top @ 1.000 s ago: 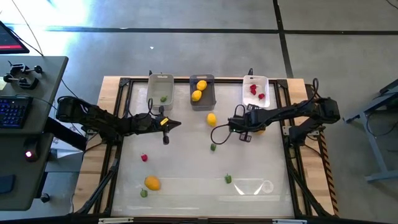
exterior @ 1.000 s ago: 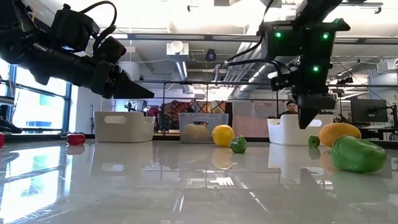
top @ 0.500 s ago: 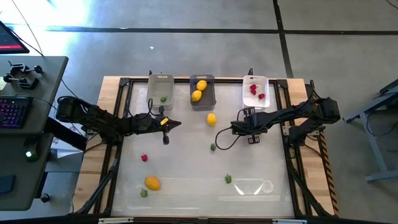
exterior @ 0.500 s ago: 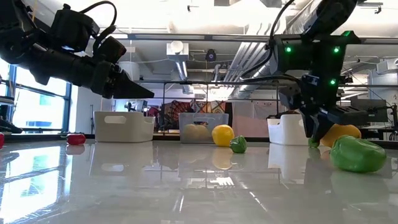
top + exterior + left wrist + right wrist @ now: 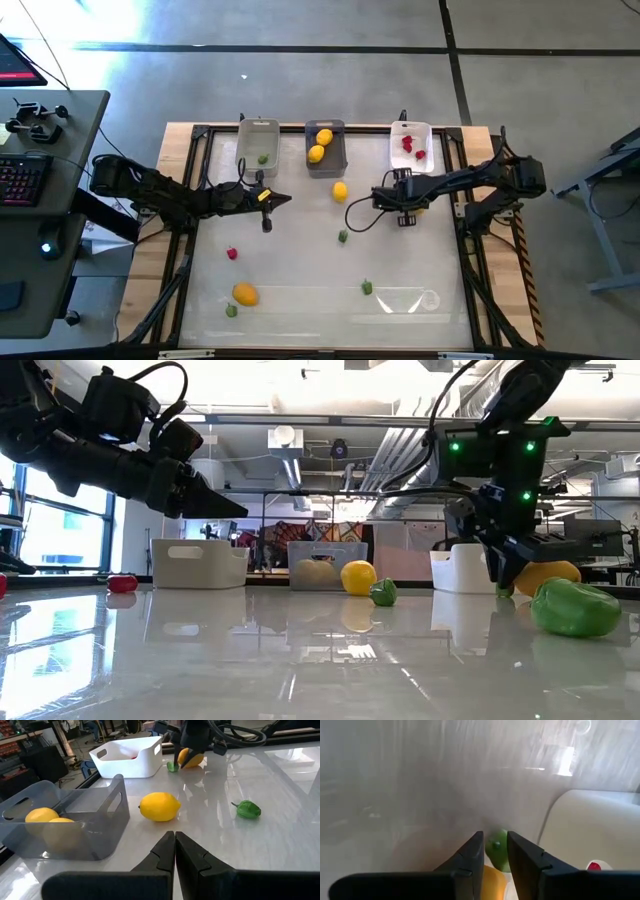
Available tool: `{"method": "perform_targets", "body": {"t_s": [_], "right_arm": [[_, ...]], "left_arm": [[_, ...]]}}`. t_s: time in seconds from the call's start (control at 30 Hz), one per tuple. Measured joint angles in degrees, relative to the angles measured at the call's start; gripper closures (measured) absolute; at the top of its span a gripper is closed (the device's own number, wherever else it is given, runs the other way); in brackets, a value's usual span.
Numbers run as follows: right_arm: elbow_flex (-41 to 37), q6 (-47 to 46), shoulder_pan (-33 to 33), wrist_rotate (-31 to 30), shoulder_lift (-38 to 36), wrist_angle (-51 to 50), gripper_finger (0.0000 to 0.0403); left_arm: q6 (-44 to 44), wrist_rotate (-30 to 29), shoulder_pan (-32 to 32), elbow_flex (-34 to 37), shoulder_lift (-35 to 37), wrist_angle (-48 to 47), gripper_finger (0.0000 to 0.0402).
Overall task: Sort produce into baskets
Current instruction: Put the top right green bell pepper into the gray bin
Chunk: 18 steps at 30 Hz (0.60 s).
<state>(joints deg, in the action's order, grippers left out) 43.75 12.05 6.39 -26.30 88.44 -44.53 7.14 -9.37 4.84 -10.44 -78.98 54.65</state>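
Setting: robotics lab or workshop in an open industrial hall; polished concrete floor (image 5: 330, 80) with dark seam lines; exposed ceiling ducts (image 5: 290, 440) and pipes; tall windows (image 5: 40, 535) at one side; side desk (image 5: 50, 200) carrying a keyboard (image 5: 22, 178) and a screen corner; wood-framed work table (image 5: 330, 250) with glossy white top; cluttered benches and shelving behind.
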Motion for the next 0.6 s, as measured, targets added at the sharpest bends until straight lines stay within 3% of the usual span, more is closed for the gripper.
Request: {"method": "perform_targets", "body": {"t_s": [0.6], "right_arm": [[0.0,1.5,2.2,1.8,2.8,0.0,0.0335]], "left_arm": [[0.0,0.0,0.0,0.0,0.0,0.0,0.0401]]}}
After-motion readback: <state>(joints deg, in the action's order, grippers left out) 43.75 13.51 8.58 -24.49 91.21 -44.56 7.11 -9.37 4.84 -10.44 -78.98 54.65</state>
